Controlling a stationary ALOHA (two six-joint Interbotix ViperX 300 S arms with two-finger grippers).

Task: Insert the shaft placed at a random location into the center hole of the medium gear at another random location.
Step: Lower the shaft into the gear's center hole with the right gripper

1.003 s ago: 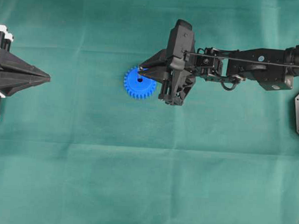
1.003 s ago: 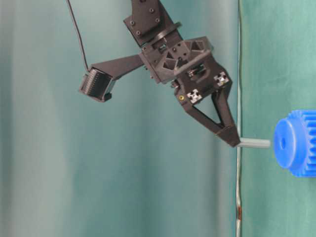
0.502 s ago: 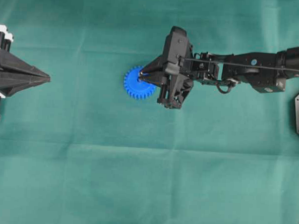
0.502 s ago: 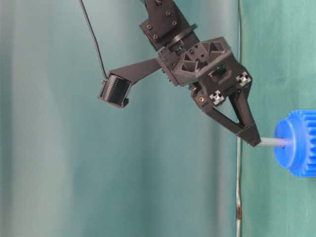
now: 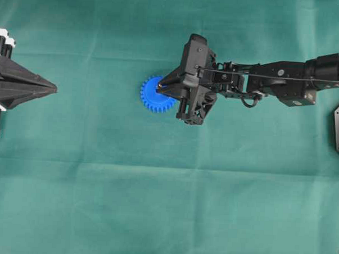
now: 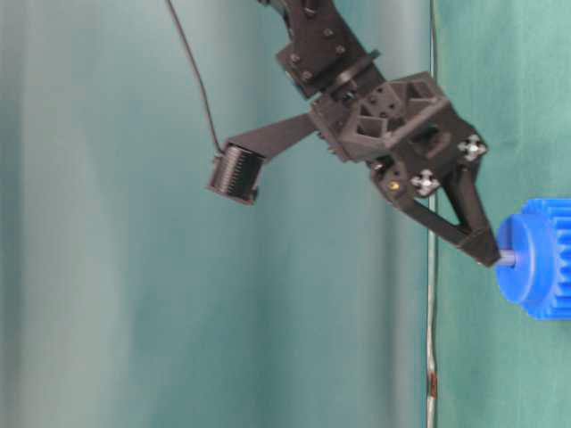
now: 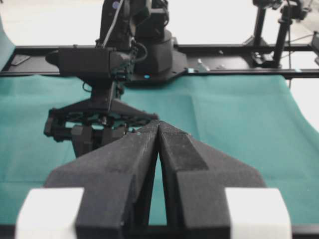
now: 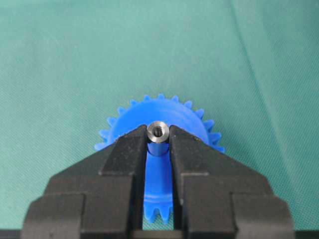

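Two hands are seen — the right hand (image 8: 158, 149) clamped on one shaft (image 8: 158, 133) entering one medium gear (image 5: 154, 96); the left hand (image 7: 158, 130) is closed. Its center hole is hidden.

A green cloth (image 5: 155, 205) with faint fold creases covers the whole table. Beyond its edge at twelve o'clock, a black frame rail (image 7: 239, 50) crosses a bright white background.

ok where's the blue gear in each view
overhead: blue gear left of centre, right claw over it.
table-level: at right edge, on its side.
left wrist: not visible.
right wrist: centre, behind the fingers.
shared landmark: the shaft, also.
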